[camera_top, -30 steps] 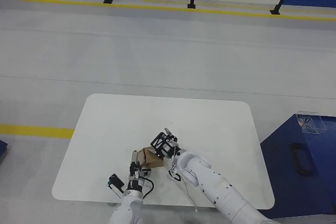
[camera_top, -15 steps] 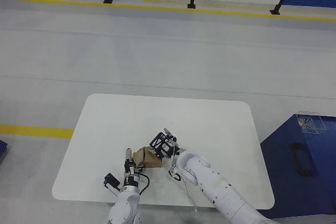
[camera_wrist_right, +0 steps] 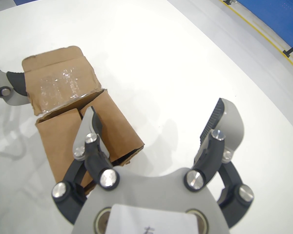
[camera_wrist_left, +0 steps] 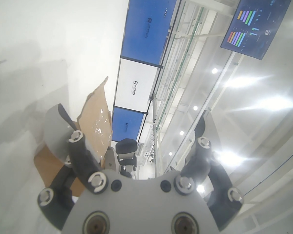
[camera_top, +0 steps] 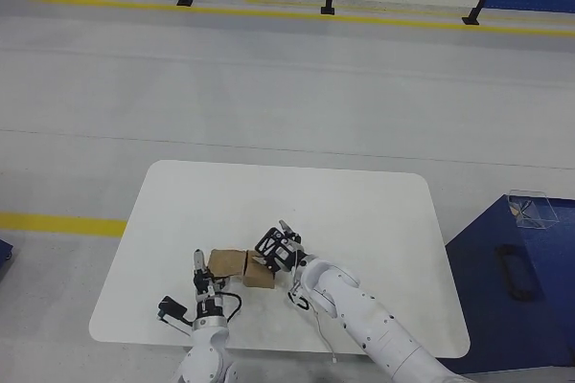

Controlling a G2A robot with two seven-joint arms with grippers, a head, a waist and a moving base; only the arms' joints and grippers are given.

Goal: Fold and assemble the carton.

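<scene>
As the carton [camera_wrist_right: 63,86] lies near the table's [camera_top: 364,211] near edge, left gripper [camera_wrist_left: 131,120] and right gripper [camera_wrist_right: 156,109] flank it, claws apart, seemingly touching cardboard.

bright overhead light; round ceiling lamps [camera_wrist_left: 236,82] flare into haze, soft grey shadows on the white rounded table [camera_wrist_right: 161,49], clear tape [camera_wrist_right: 58,83] glinting on the brown cardboard carton [camera_wrist_right: 117,125].

A dark brand wordmark stands on the blue wall panel [camera_wrist_left: 149,29]; a dark one on the white panel [camera_wrist_left: 134,86]; the wall screen [camera_wrist_left: 256,18] bears a two-digit number.
</scene>
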